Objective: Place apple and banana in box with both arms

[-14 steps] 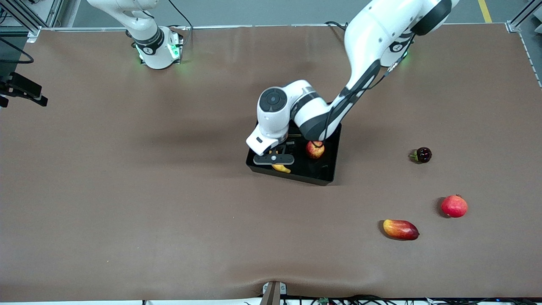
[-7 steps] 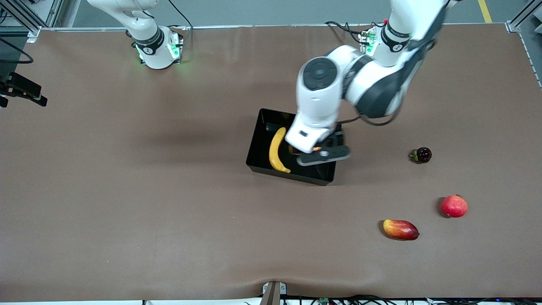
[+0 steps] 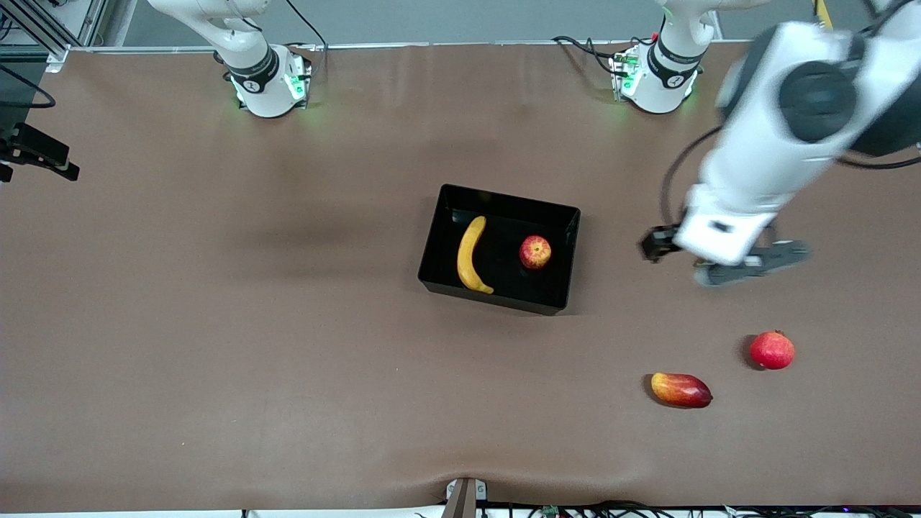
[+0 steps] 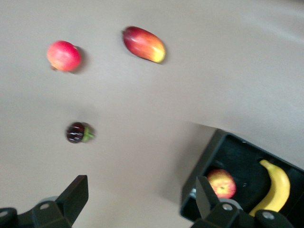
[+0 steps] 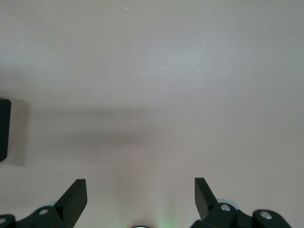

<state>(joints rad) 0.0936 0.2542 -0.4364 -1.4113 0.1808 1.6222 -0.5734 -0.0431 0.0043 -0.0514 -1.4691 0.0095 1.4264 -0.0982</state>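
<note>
Both fruits were seen in the box, and the left arm was caught pulling clear.

Working across the front view: the right gripper (image 5: pixel 137 202) was held aloft near its own base, jaws spread wide over bare table, nothing gripped, that arm waiting. In the box (image 3: pixel 432 244) at mid-table the banana (image 3: pixel 469 255) was laid along the wall toward the right arm's end, the apple (image 3: pixel 535 252) beside it, apart. The left gripper (image 3: pixel 748 263) was found over open table, jaws fully parted and empty, a small dark fruit (image 4: pixel 76 132) below it. The mango (image 3: pixel 681 389) and pomegranate (image 3: pixel 772 350) were left nearer the camera. The task was judged done; only retreat seemed called for. 1 second earlier that gripper was over the box.
</note>
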